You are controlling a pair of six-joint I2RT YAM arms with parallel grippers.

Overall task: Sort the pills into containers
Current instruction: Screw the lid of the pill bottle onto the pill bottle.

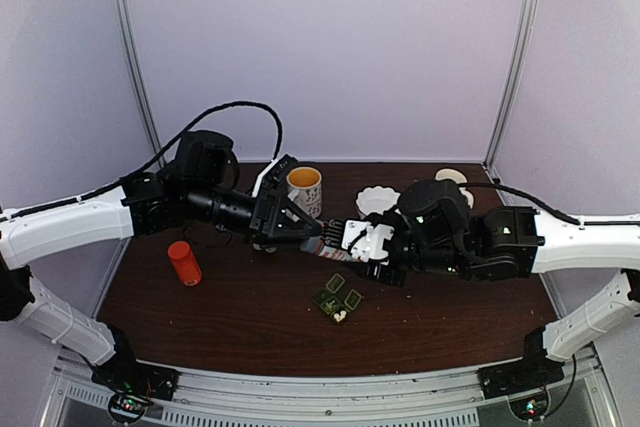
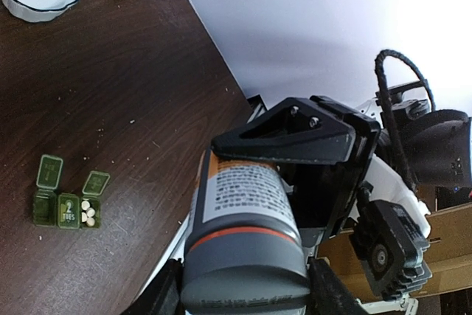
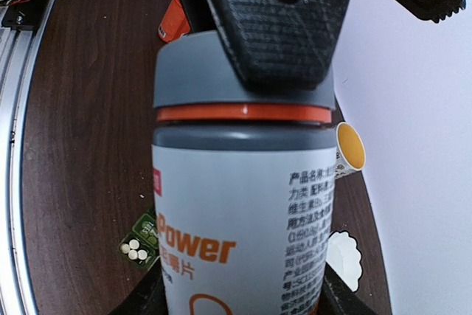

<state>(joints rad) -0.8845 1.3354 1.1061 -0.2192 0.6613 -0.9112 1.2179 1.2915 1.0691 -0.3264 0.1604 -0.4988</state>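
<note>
The dark brown wooden table [image 1: 230, 317] carries five things, well apart from one another. Near its left side stands a small orange bottle [image 1: 184, 263], upright. Toward the back sit a white mug [image 1: 304, 187] with a yellow inside, a white scalloped dish [image 1: 378, 199], and a small round white object [image 1: 450, 176] by the far right corner. Near the middle lies a green pill box [image 1: 338, 299]; two lids stand open, and white pills [image 1: 341, 316] fill one end compartment. Pale specks dot the wood around it.

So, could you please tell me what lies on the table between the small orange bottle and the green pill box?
Nothing: in the top view, the tabletop between the orange bottle and the pill box is bare dark wood.
</note>
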